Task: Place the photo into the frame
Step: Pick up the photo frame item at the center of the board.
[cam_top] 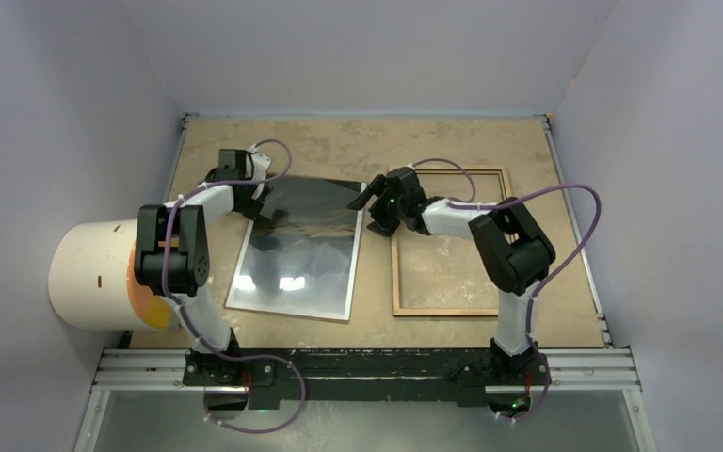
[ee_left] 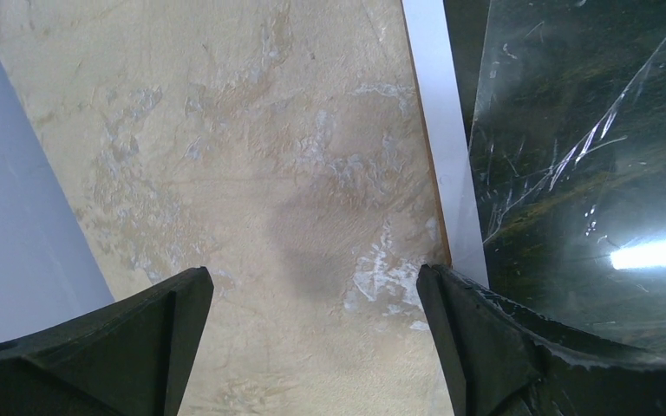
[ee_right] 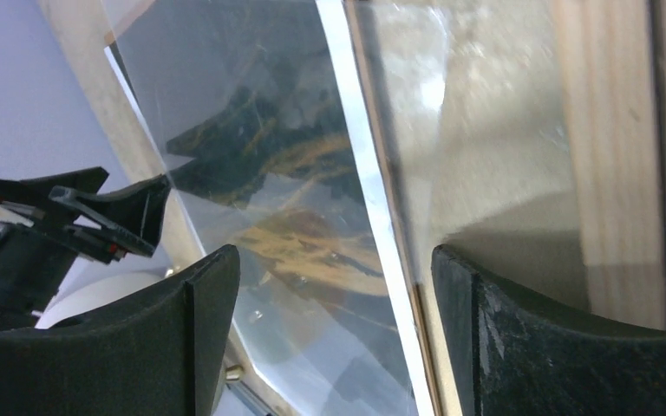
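The photo [cam_top: 297,254] lies flat on the table, left of centre, its dark end far and its pale end near. The frame [cam_top: 396,273] lies to its right, light wood side up. My left gripper [cam_top: 260,207] is open at the photo's far left corner. In the left wrist view [ee_left: 315,286] bare table lies between the fingers, and the right finger is over the photo's [ee_left: 572,156] white border. My right gripper [cam_top: 369,213] is open over the photo's far right edge. In the right wrist view [ee_right: 336,260] the photo [ee_right: 277,173] and its border lie between the fingers, with the frame rail [ee_right: 607,156] at the right.
A white cylinder with an orange face [cam_top: 94,273] stands off the table's left edge. Grey walls close in the left, far and right sides. A metal rail [cam_top: 367,363] runs along the near edge. A thin brown edge [ee_left: 425,147] shows under the photo's border.
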Action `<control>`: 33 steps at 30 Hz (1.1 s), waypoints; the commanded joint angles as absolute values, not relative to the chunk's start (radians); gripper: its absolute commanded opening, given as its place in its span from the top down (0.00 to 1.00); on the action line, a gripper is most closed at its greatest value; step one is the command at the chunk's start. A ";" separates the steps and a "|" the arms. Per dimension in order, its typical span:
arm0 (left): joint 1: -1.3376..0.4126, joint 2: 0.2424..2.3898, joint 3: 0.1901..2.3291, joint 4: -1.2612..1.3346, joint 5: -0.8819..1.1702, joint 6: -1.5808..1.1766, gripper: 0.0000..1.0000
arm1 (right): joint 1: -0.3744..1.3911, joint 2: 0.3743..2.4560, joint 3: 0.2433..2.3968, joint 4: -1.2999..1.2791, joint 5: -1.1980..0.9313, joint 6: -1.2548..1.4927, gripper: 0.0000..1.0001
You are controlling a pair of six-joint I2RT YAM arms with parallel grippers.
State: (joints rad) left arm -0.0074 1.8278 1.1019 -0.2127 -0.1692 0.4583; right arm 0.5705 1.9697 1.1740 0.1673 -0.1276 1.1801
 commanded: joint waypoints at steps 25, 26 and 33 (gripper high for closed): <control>-0.097 1.879 1.002 -0.360 -0.133 0.476 0.00 | 0.576 1.805 1.099 0.387 -0.218 1.229 0.27; -0.098 1.878 1.001 -0.359 -0.132 0.477 0.00 | 0.577 1.812 1.099 0.416 -0.240 1.235 0.27; -0.097 1.875 1.001 -0.359 -0.129 0.481 0.00 | 0.577 1.825 1.112 0.476 -0.279 1.231 0.31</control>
